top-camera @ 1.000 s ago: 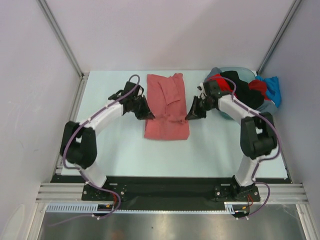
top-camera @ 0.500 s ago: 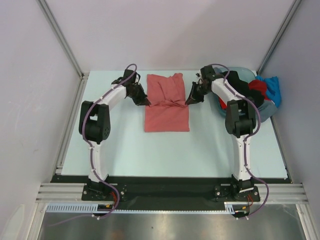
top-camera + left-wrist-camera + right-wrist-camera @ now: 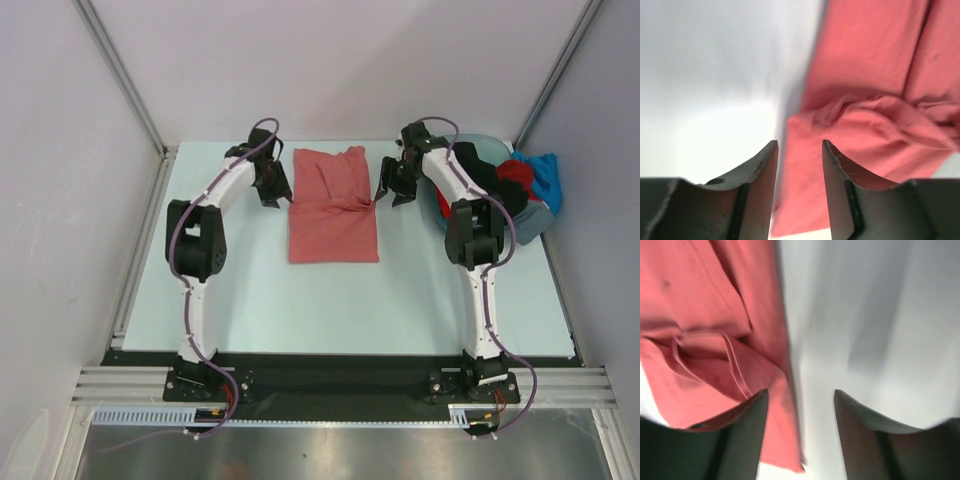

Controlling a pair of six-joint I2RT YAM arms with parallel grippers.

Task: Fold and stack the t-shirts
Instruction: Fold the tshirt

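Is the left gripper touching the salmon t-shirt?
Cannot tell. Left wrist view: the left gripper stands open over the edge of the salmon t-shirt, height unclear; top view shows no plain gap.

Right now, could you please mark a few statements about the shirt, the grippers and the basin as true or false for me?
1. The salmon-red shirt lies on the table between the left gripper and the right gripper. True.
2. The left gripper is clamped on the shirt's edge. False: its jaws stand open and hold nothing.
3. The right gripper is open. True.
4. A black shirt, a red shirt and a blue shirt are heaped at the basin. True.
5. The basin stands at the table's far left corner. False: it stands at the far right.
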